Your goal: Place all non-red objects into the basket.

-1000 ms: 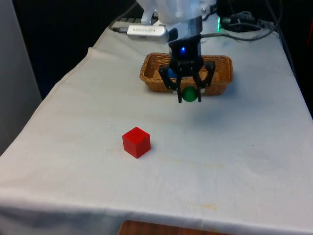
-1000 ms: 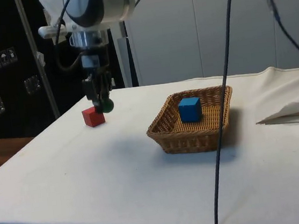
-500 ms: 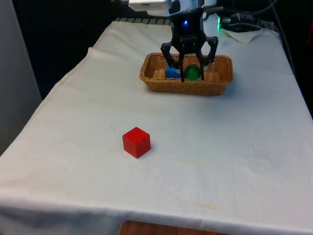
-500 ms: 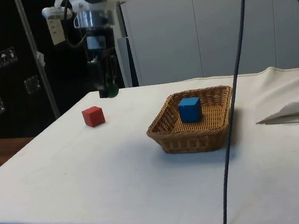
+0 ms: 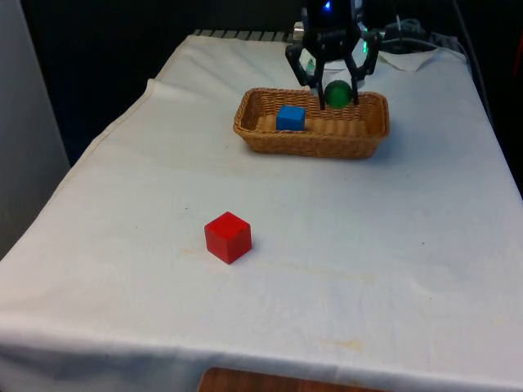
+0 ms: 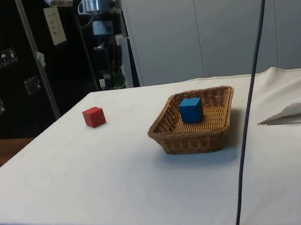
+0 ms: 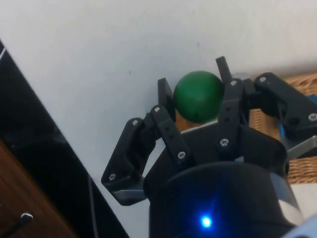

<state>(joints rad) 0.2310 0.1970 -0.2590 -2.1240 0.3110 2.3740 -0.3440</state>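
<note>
My gripper [image 5: 337, 91] hangs in the air, shut on a green ball [image 5: 337, 93] that sits between the fingers [image 7: 229, 106] in the wrist view [image 7: 199, 95]. In the front view the ball lines up with the far rim of the wicker basket [image 5: 359, 144]. In the side view the gripper [image 6: 115, 78] and ball [image 6: 117, 82] hang high, well to the left of the basket [image 6: 189, 138]. A blue cube [image 5: 290, 118] lies inside the basket [image 6: 190, 109]. A red cube [image 5: 227, 237] rests on the cloth nearer the front edge [image 6: 94, 117].
White cloth covers the table [image 5: 392, 245]. A folded cloth or paper [image 6: 294, 111] lies beyond the basket in the side view. Cables [image 6: 252, 95] hang down in front of the side camera. Dark cabinets [image 6: 4, 69] stand behind.
The gripper has risen and moved away from the red cube towards the far end of the table, carrying the green ball; in the front view it went from over the basket's middle to its far rim.
</note>
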